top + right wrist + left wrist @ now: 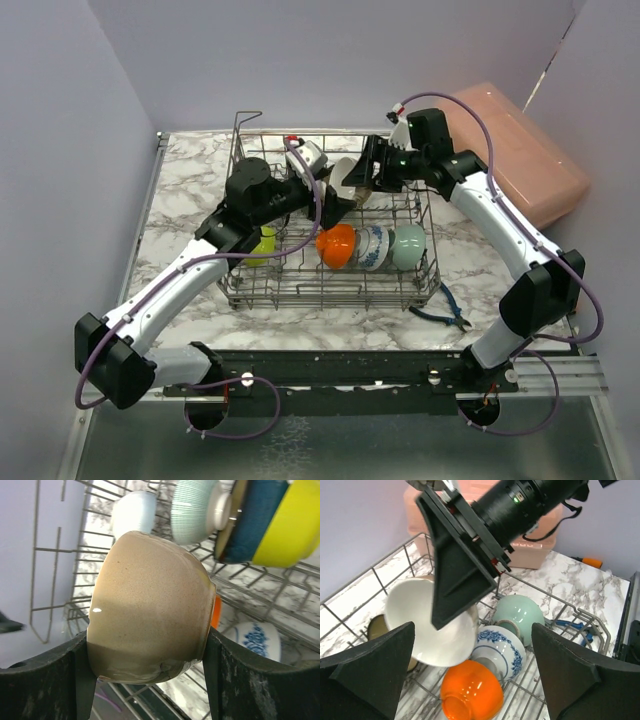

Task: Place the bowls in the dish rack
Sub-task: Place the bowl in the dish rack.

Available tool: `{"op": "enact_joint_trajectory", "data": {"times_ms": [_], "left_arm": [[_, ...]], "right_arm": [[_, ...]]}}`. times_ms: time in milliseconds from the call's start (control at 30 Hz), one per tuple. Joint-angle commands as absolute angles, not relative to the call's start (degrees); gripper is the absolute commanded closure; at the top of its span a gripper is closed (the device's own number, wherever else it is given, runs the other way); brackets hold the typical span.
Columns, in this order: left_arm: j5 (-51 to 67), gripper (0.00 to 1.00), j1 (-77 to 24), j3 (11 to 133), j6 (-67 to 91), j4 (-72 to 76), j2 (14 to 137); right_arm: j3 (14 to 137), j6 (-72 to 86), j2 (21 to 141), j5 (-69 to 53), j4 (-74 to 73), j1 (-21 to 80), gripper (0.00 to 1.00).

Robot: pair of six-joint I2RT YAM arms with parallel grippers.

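My right gripper (147,639) clamps the round beige glazed bowl (150,605), tipped on its side over the far half of the grey wire dish rack (300,292). My left gripper (472,630) gapes empty just beside it.

Left wrist view: the right gripper's finger (460,565) covered a good chunk of the pale bowl (420,640), and a brownish bowl (376,626) behind it barely peeked out. The orange bowl (470,697) ran off the bottom edge. The right wrist view cropped the yellow-green bowl (295,525), and the blue-patterned bowl (252,636) was half out of sight, low on the right.
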State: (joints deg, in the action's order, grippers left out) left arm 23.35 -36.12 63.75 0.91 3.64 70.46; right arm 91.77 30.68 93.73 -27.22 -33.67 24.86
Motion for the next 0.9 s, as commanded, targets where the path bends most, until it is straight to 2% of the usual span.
{"op": "enact_joint_trajectory", "data": {"times_ms": [0, 167, 433, 667, 867], "left_arm": [[21.11, 0.01, -33.47, 68.36, 2.11, -1.96, 72.36], [21.49, 0.01, -28.36, 71.91, 2.62, -7.54, 75.15], [21.92, 0.01, -14.08, 72.83, 6.95, -10.17, 75.99], [15.27, 0.01, -6.39, 70.76, 9.33, -10.24, 74.94], [10.57, 0.01, -3.51, 68.12, 10.17, -8.79, 74.17]], "right_arm": [[95.01, 25.05, 90.71, -22.10, -36.87, 24.19, 1.00], [97.14, 20.92, 91.06, -14.18, -40.72, 23.83, 1.00], [102.50, 16.62, 92.34, -3.34, -44.65, 23.81, 1.00], [109.11, 13.50, 97.53, 8.08, -50.32, 23.64, 1.00], [110.32, 12.62, 100.63, 10.56, -51.01, 23.06, 1.00]]}}
